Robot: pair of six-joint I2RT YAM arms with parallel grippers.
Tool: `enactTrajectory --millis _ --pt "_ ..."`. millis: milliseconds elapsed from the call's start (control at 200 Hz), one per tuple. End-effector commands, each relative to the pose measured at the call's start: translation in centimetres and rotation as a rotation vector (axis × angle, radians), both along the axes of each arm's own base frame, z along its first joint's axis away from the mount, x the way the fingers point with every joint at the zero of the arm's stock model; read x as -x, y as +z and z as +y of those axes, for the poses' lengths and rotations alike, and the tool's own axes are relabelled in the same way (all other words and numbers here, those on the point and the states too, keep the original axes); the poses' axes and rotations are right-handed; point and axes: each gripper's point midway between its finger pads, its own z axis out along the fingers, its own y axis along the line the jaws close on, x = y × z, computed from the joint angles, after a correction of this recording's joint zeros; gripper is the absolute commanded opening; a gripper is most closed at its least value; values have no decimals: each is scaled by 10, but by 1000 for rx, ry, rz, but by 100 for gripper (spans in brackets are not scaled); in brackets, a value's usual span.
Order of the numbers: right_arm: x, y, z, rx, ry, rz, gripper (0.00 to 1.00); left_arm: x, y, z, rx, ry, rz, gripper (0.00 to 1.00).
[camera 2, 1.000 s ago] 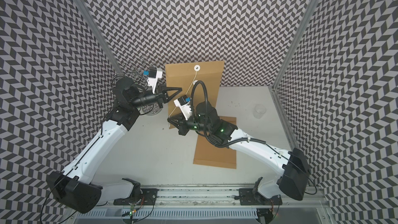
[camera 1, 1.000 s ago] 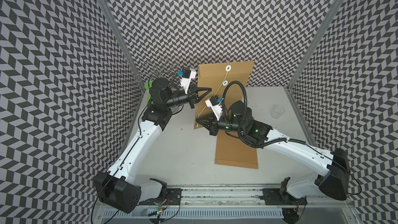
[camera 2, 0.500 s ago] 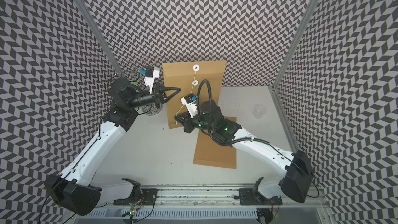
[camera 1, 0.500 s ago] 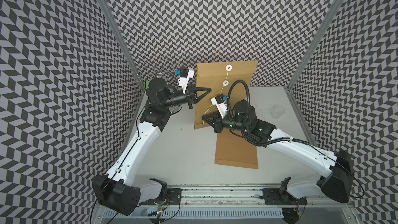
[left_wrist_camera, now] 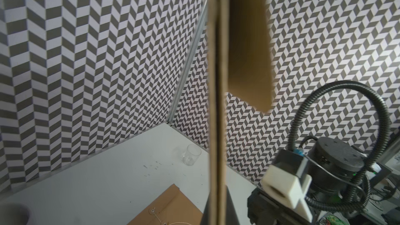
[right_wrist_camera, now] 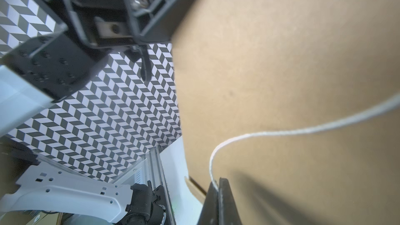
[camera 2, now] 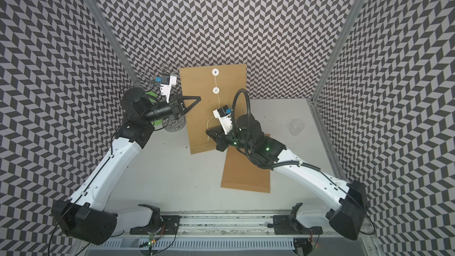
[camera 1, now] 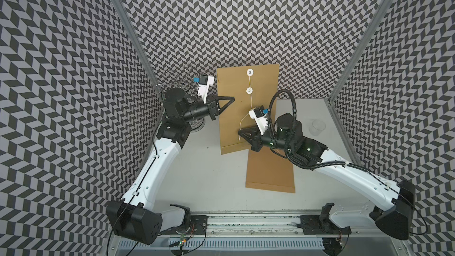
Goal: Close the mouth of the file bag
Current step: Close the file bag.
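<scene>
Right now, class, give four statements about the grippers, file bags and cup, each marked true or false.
1. The left gripper is shut on the file bag. True.
2. The right gripper is open and empty. False: it is shut on the string.
3. A second file bag lies flat on the table. True.
4. The clear cup lies on the second file bag. False: it stands on bare table, apart from both bags.
</scene>
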Motion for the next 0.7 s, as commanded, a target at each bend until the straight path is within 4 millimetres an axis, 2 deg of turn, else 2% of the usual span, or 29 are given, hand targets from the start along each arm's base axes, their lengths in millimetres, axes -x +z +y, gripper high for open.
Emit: enactTrajectory --millis 0,150,336,556,696 --pt "0 17 -14 12 -36 -63 0 -15 -8 11 49 59 85 0" --pt "-7 21 -26 47 -79 -69 0 -15 -19 10 87 47 134 0" --pt "-24 47 -40 71 -152 -117 0 -18 -43 11 79 67 187 0" --pt "-36 86 -33 108 -178 -178 0 -16 -75 -3 75 59 275 0" --pt "-43 96 -20 131 -168 -184 0 -11 -84 -14 80 47 298 0"
